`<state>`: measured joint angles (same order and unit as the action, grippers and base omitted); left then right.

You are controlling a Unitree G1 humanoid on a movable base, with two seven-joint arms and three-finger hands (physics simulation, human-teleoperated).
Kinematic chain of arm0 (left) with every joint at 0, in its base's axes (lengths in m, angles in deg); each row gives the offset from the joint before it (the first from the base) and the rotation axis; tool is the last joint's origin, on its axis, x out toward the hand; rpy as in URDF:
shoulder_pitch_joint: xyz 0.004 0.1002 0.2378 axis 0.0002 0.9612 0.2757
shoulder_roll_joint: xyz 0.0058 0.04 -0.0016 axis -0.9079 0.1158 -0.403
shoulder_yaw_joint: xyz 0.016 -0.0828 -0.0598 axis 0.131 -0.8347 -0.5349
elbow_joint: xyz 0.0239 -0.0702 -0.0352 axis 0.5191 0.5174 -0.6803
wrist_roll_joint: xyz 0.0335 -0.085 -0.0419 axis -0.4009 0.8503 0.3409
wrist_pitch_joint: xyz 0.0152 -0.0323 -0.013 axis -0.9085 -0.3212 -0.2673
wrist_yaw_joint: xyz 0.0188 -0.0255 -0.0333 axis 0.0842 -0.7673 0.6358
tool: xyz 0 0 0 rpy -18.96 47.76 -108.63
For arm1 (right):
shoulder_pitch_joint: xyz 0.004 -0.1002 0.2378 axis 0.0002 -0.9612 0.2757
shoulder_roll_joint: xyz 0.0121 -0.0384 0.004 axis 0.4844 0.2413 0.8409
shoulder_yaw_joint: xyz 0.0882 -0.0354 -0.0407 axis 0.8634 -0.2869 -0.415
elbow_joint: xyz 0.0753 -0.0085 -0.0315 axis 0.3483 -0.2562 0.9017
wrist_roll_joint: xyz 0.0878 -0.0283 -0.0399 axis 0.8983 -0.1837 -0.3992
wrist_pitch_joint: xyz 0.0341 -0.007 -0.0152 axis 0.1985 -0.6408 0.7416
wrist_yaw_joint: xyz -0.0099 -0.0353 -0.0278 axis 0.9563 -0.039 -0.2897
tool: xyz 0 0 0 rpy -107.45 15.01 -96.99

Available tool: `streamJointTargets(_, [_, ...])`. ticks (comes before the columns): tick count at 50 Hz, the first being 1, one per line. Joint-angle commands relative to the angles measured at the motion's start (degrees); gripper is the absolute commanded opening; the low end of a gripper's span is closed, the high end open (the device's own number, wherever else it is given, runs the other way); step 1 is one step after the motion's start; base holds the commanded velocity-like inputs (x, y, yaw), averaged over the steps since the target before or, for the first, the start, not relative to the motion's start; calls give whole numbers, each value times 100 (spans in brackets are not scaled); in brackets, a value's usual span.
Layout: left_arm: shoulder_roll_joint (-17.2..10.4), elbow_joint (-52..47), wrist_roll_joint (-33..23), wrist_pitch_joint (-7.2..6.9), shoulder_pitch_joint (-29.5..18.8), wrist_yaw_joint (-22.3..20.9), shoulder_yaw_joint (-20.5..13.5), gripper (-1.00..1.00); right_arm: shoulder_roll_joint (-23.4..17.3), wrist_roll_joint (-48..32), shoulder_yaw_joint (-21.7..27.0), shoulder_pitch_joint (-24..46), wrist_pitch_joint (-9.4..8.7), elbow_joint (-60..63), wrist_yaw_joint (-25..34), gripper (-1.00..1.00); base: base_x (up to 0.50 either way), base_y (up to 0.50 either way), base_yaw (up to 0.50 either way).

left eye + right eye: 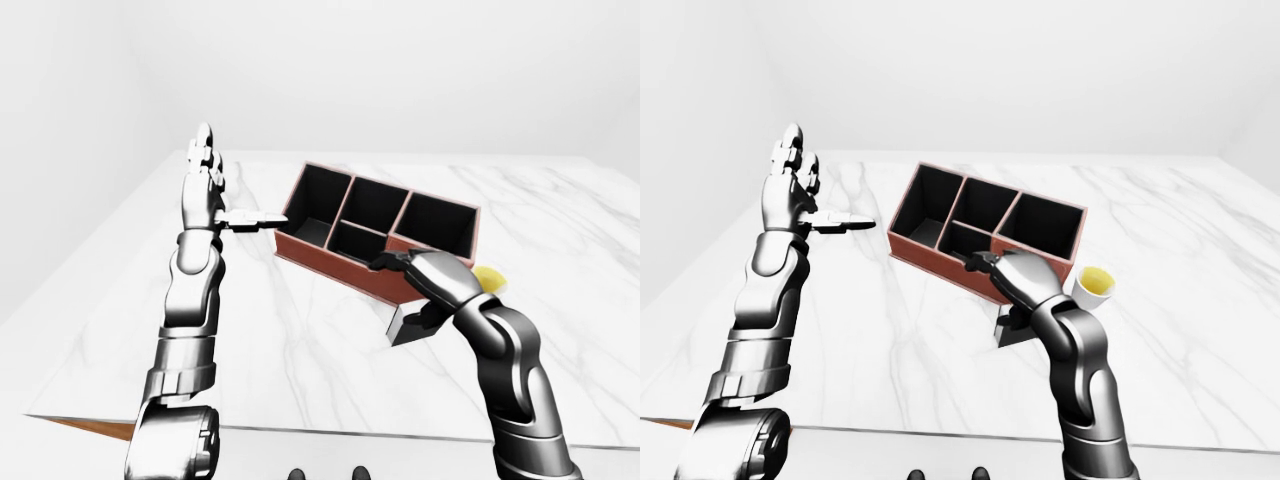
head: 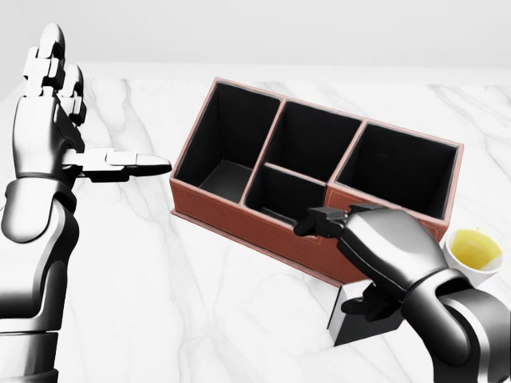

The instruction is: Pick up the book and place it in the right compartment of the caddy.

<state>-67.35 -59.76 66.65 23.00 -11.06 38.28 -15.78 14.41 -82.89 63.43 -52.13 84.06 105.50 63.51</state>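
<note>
The caddy (image 2: 231, 214) is a red-brown box with black compartments, standing askew on the white marble table (image 2: 160, 303). The book (image 2: 345, 309), dark with a pale edge, is tilted just below the caddy's right end in the head view. My right hand (image 2: 369, 271) is just above it, fingers not yet round it and one digit stretched left along the caddy wall. My left hand (image 2: 76, 132) is raised left of the caddy, open and empty, fingers up and thumb pointing right. The caddy's right compartment (image 2: 398, 171) is empty.
A small white cup with yellow contents (image 2: 474, 250) stands just right of the caddy and close to my right forearm. The table's near edge (image 1: 330, 432) runs across the bottom of the left-eye view. A white wall lies beyond the table.
</note>
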Motion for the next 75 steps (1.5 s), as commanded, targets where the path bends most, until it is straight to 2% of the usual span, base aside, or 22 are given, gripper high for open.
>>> streamJointTargets(1, [-11,34,16,0,0,0,-9,100,72,-142,-61,-280,0,-20,0,27,0,0,0])
streamJointTargets(30, [-4,33,55,0,39,-30,-11,100,28,-737,-216,-397,0,-846,-126,27,0,0,0])
streamJointTargets(46, [-4,69,76,0,80,-47,-22,100,11,-977,-321,-65,0,-1318,-252,27,0,0,0])
streamJointTargets(66, [-34,207,129,0,89,-55,-44,100,-27,-1048,-323,54,0,-1434,-218,8,0,0,0])
streamJointTargets(75, [-46,253,141,0,82,-54,-52,100,-43,-1116,-329,63,0,-1511,-281,10,0,0,0])
